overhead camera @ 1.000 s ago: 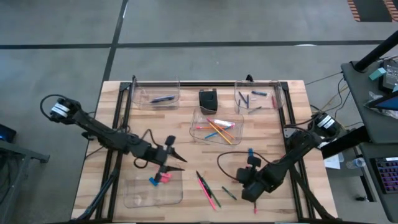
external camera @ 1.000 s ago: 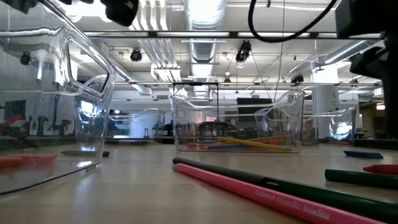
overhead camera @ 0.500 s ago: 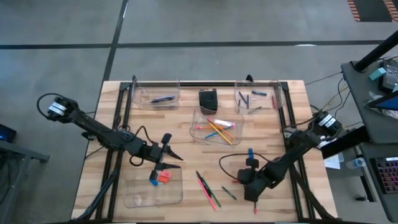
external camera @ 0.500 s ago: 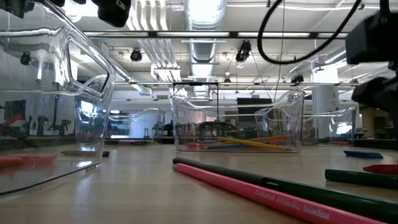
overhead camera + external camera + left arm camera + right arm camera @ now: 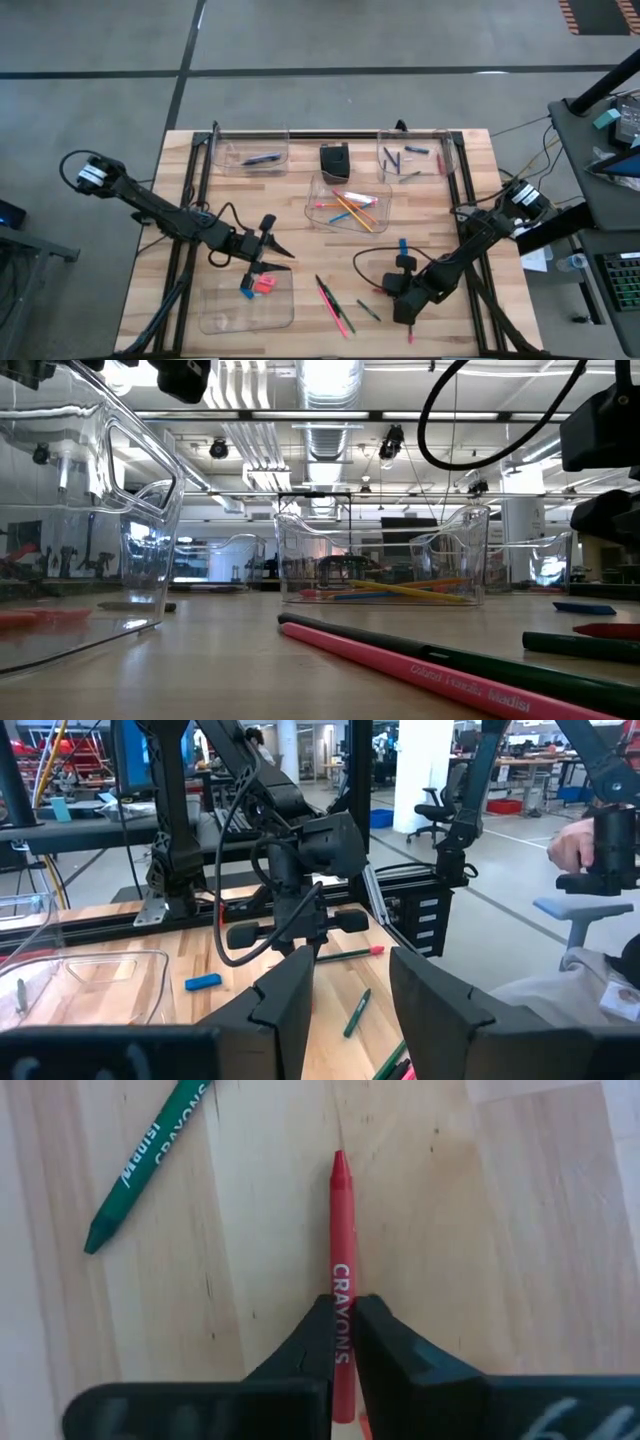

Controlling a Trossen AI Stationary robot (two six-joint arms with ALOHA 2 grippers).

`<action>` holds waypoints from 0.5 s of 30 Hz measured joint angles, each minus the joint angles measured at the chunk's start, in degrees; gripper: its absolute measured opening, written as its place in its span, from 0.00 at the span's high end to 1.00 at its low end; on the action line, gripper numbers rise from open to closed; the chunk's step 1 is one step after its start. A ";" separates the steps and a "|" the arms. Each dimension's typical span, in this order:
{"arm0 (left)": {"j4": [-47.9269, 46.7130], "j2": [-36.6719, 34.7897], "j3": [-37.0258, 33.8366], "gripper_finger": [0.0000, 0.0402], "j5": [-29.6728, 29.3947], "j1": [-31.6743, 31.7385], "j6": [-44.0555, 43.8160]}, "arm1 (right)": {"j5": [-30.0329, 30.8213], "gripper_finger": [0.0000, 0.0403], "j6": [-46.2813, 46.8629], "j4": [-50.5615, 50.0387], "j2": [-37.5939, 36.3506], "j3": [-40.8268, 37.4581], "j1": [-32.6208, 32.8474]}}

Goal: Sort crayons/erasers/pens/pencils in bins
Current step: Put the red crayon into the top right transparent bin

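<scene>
Partly sorted: 4 bins (image 5: 244,306) hold items. Right hand (image 5: 343,1342) clamped on red crayon (image 5: 341,1230), lower right of desk (image 5: 300,210). Left hand (image 5: 345,990) parted, empty. Pencils (image 5: 333,306) remain loose.

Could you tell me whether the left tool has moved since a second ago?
Yes, slightly: in the high view the left tool has drawn back toward the table's left edge, relative to the near-left bin holding the erasers.

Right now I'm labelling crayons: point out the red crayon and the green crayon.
red crayon (image 5: 341,1230), right wrist view, on its printed wrapper.
green crayon (image 5: 148,1160), right wrist view, mid-body.
</scene>
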 joint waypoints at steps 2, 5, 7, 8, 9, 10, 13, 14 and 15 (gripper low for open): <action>0.02 0.00 0.00 0.70 0.00 0.00 0.00 | 0.02 0.96 0.02 -0.08 0.00 -0.01 0.00; 0.01 0.02 0.00 0.70 0.00 0.00 0.00 | 0.15 0.96 0.00 -0.26 -0.88 -0.02 0.00; -0.11 -0.02 -0.07 0.70 0.00 0.00 -0.01 | 0.24 0.96 -0.09 -0.69 -2.14 0.29 0.00; -0.41 -0.02 -0.09 0.70 0.00 0.00 0.00 | 0.28 0.96 -0.20 -0.80 -2.94 0.46 0.00; -0.52 -0.02 -0.11 0.70 0.00 0.00 -0.02 | 0.90 0.96 -0.47 -1.38 -3.71 0.54 0.00; -0.51 -0.02 -0.11 0.70 0.00 0.00 -0.02 | 1.89 0.96 -0.78 -2.66 -4.65 0.73 -0.05; -0.47 -0.09 -0.11 0.70 0.00 0.00 -0.01 | 4.01 0.97 -2.03 -2.24 -8.67 1.41 -0.15; -0.50 -0.09 -0.11 0.70 0.00 0.00 -0.02 | 4.84 0.97 -2.26 -2.19 -10.31 1.55 -0.10; -0.49 -0.09 -0.11 0.70 0.00 0.00 -0.02 | 6.04 0.97 -2.61 -2.98 -11.92 1.53 -0.02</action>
